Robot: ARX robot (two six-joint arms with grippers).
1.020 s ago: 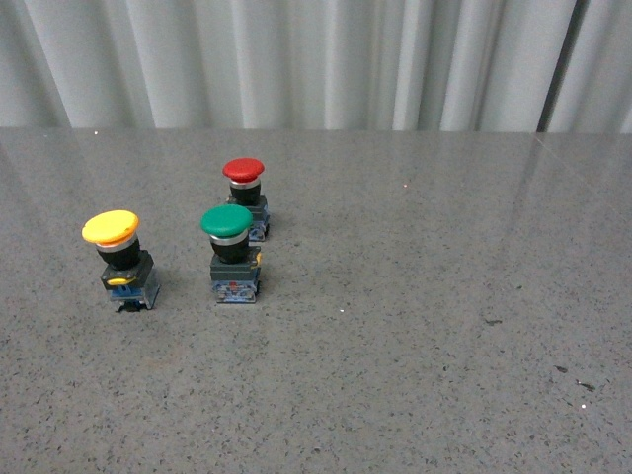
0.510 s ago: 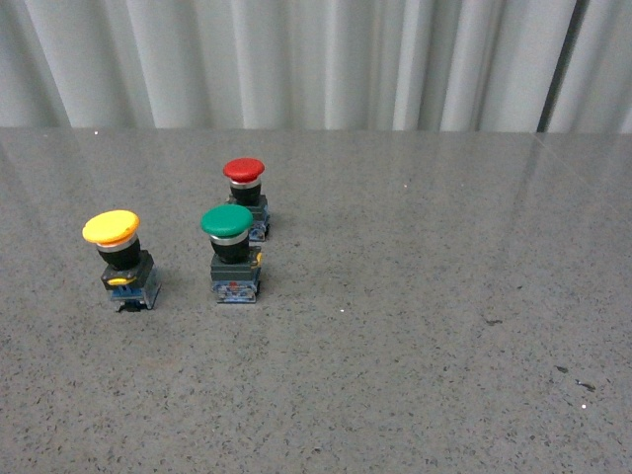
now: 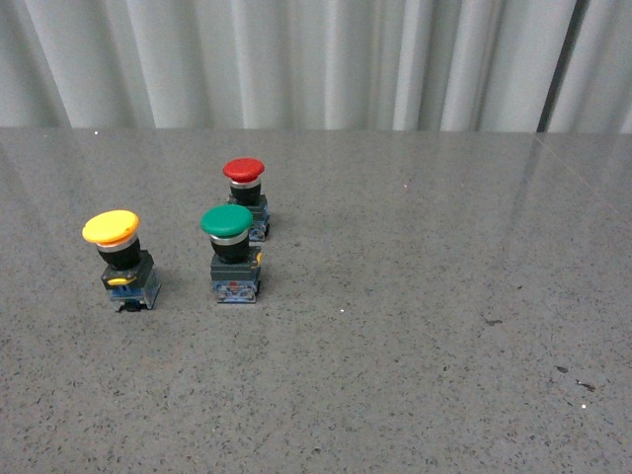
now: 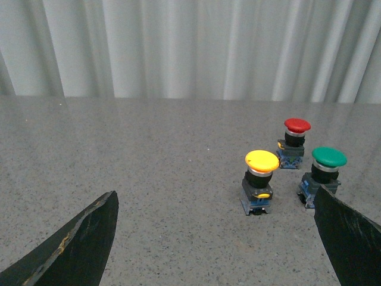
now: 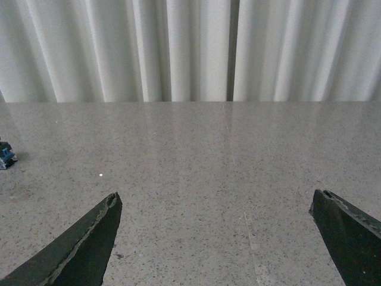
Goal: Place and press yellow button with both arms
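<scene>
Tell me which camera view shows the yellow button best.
The front view: the yellow button stands whole and unblocked, with cap, collar and body clear, apart from the green button. The left wrist view shows it whole too, off to one side. The right wrist view does not show it.

On the speckled grey table (image 3: 425, 296), the green button (image 3: 233, 253) stands just before the red button (image 3: 246, 197) (both upright), pale curtain (image 3: 296, 59) behind.

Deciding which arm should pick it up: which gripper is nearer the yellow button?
Left. The yellow button stands ahead of the open left gripper; the right gripper, also open, has it out of its view.
</scene>
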